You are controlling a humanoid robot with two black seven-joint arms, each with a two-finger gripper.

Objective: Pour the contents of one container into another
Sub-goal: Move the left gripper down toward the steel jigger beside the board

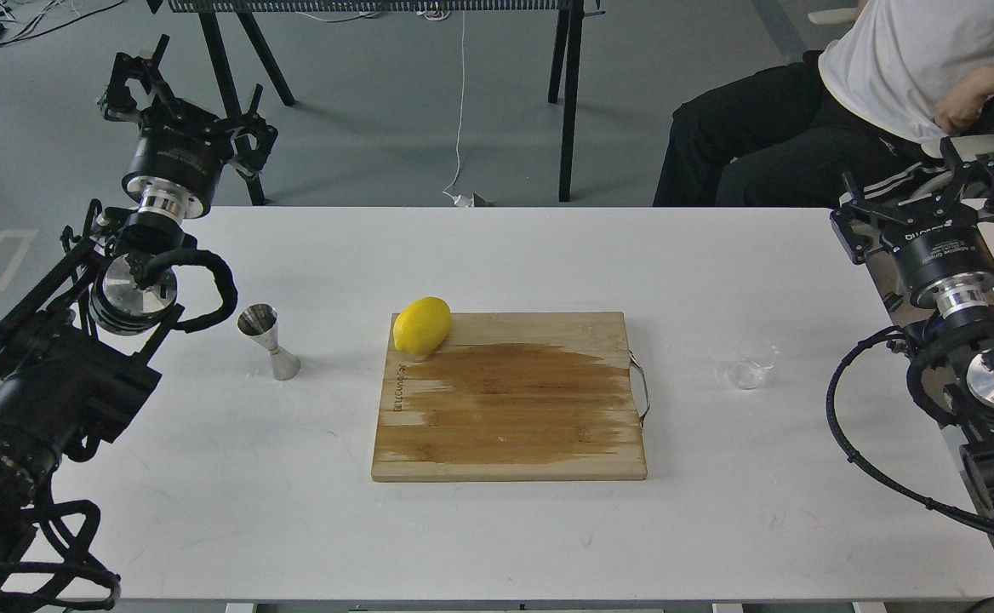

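Jigger (269, 341) stands left of the cutting board (510, 400) (lemon (422, 326) on its corner), glass cup (751, 364) on the right, left gripper (180, 102) and right gripper (931, 191) both spread apart, holding nothing.

Robot lab or test room, not a kitchen — bare grey floor (395, 111) with loose cables (460, 102) trailing across it, black trestle legs (567, 94) of a rack behind, plain white table (497, 528) as workbench. A seated person (854, 102) in white shirt watches from the far right corner — staged cutting board (510, 400).
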